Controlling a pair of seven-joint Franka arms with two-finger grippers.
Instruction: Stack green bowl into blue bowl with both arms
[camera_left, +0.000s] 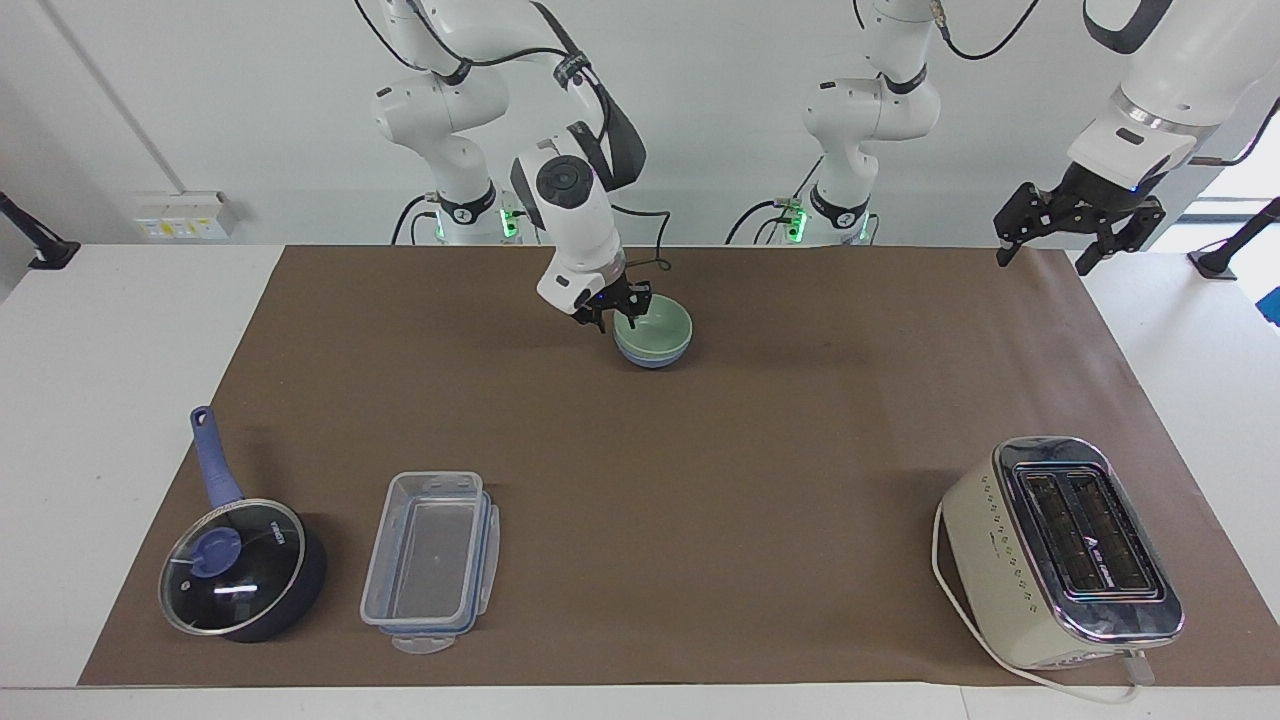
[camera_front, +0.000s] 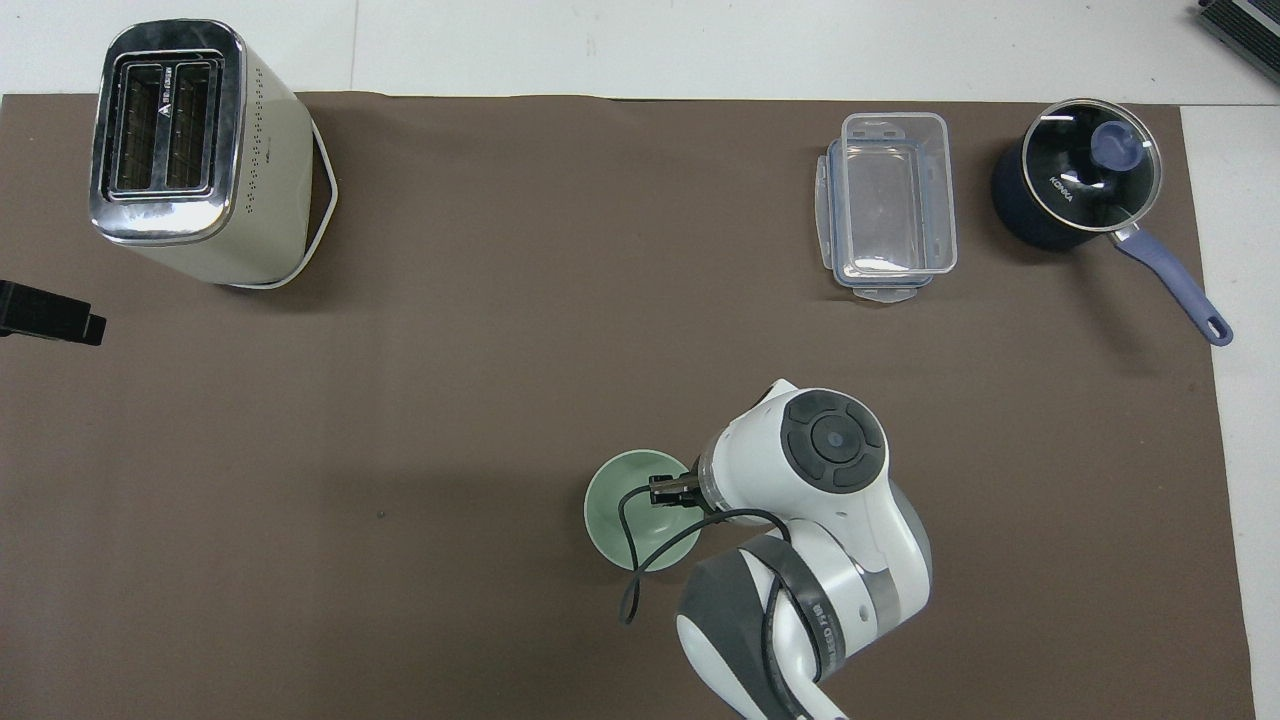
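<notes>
The green bowl (camera_left: 662, 322) sits nested inside the blue bowl (camera_left: 652, 359), on the mat close to the robots. Only a thin blue band shows under it. From overhead the green bowl (camera_front: 618, 506) covers the blue one. My right gripper (camera_left: 620, 312) is open, with its fingers set either side of the green bowl's rim on the side toward the right arm's end. The wrist hides most of the right gripper (camera_front: 668, 491) from overhead. My left gripper (camera_left: 1075, 232) waits open, high over the mat's edge at the left arm's end.
A cream toaster (camera_left: 1060, 550) stands far from the robots at the left arm's end. A clear plastic container (camera_left: 430, 560) and a dark blue lidded saucepan (camera_left: 240, 565) lie far from the robots at the right arm's end. A brown mat (camera_left: 760, 470) covers the table.
</notes>
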